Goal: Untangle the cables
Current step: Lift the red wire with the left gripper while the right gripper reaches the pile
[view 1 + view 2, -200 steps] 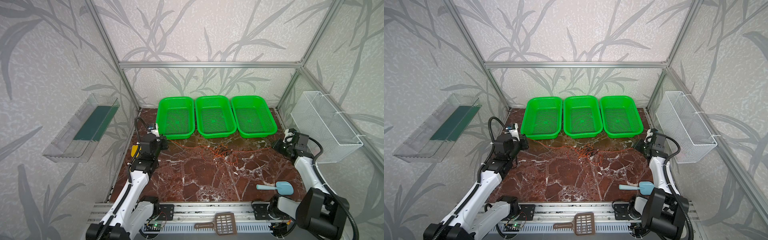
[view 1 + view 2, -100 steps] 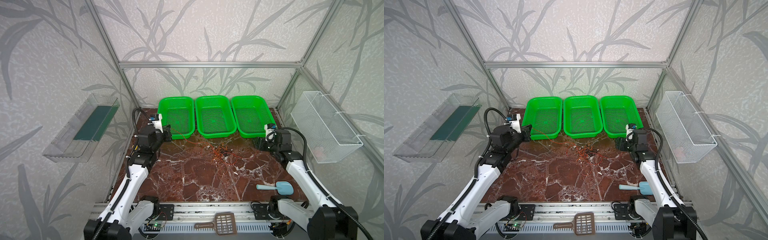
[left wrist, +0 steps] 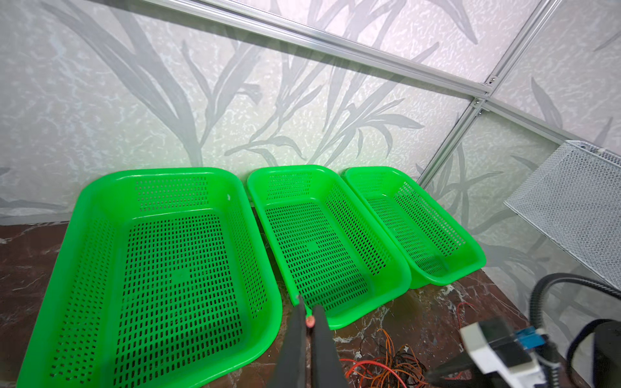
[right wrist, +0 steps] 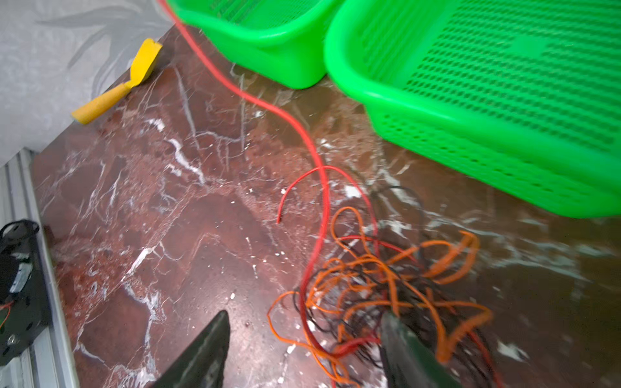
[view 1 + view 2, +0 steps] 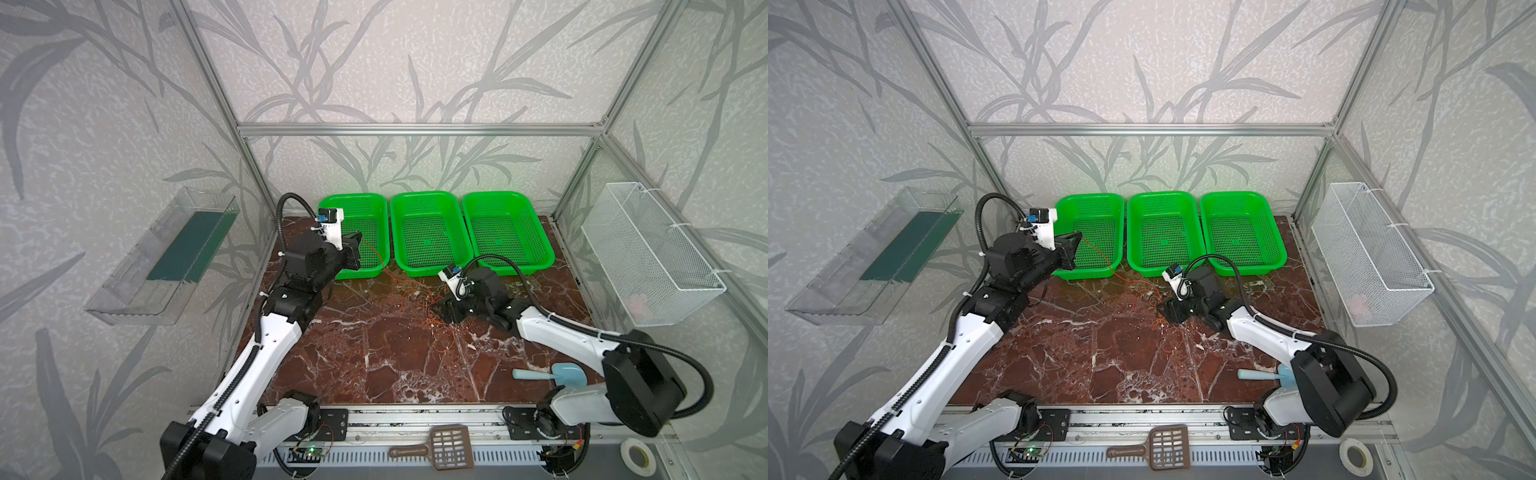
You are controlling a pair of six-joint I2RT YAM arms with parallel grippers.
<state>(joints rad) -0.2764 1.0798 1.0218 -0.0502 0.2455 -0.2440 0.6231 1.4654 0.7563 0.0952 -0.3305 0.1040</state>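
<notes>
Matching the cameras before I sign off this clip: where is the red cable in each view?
In a top view: red cable slants from the left gripper, across the leftmost green basket, to the tangle.
In a top view: same slant, gripper to tangle.
Left wrist: its end pinched between the fingers.
Right wrist: passes that basket's corner into the tangle.
Shared landmark: the leftmost green basket.

- A robotics lab test cell is indicated.
- The space is boxed in by aluminium framing (image 5: 415, 129) and by panels papered with a leaf pattern (image 5: 415, 62).
- A left arm (image 5: 270, 340) and a right arm (image 5: 561, 336) are mounted on a slotted rail (image 5: 415, 417) at the edge of a marble-patterned tabletop (image 5: 374, 353).
- A bare circuit board (image 5: 309, 451) is left exposed below the rail.
</notes>
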